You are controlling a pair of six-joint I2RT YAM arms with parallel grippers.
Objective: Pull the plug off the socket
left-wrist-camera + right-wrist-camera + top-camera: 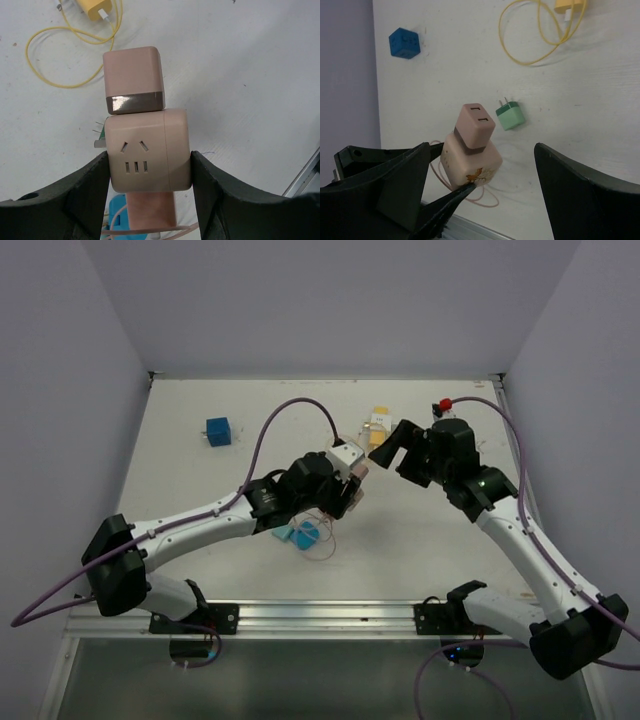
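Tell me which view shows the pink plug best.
Left wrist: the pink plug is close and sharp, seated on the socket. Right wrist shows it smaller, with its two slots. Top external barely shows it.

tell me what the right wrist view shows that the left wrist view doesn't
Only right wrist: the blue cube and the two slots on top of the pink plug. Only left wrist: a light blue item at the bottom edge. Both: the left gripper clamped on the socket sides, the plug seated in the socket, and the yellow charger with its cable.
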